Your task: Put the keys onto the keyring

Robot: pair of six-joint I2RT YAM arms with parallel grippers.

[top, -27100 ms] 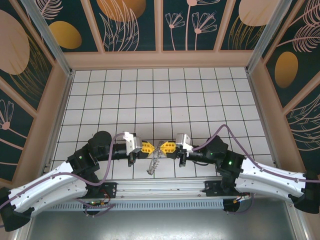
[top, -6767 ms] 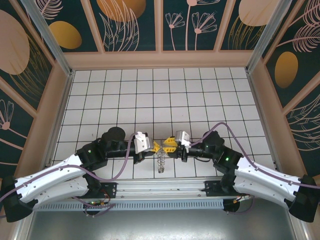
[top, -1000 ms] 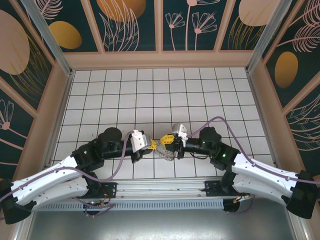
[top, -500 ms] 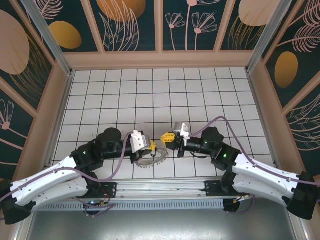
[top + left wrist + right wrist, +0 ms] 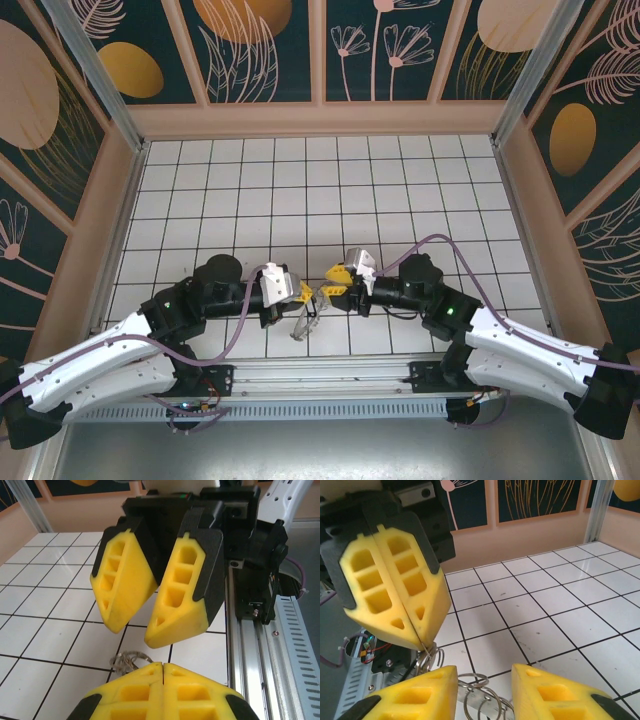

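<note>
**Top external view.** The left gripper and the right gripper stand tip to tip, just apart, over the near rows of the tiled floor. The keyring hangs from the left gripper as a narrow bunch. Half a second ago it hung spread as a hoop with the right gripper drawn back. Several seconds ago both grippers met on it. The right gripper has therefore let go and opened about where it was, probably for a fresh hold (a regrasp, not a finished threading). The key is too small to pick out. The base rail lies just on the near side of the ring. Open floor runs to the far side and to both sides, with the walls well apart.

**Left wrist view.** The left gripper's own fingers are pressed together with no gap. Wire loops of the keyring show just beyond their tips. The right gripper's fingers face them, parted and holding nothing. The rail runs close on the right, so the free room lies to the left, over the tiles.

**Right wrist view.** The right gripper's own fingers stand apart, with keyring loops lying between them, not clamped. The left gripper's fingers are shut, with a wire pinched at their tips. Bare tiles extend to the far wall.
</note>
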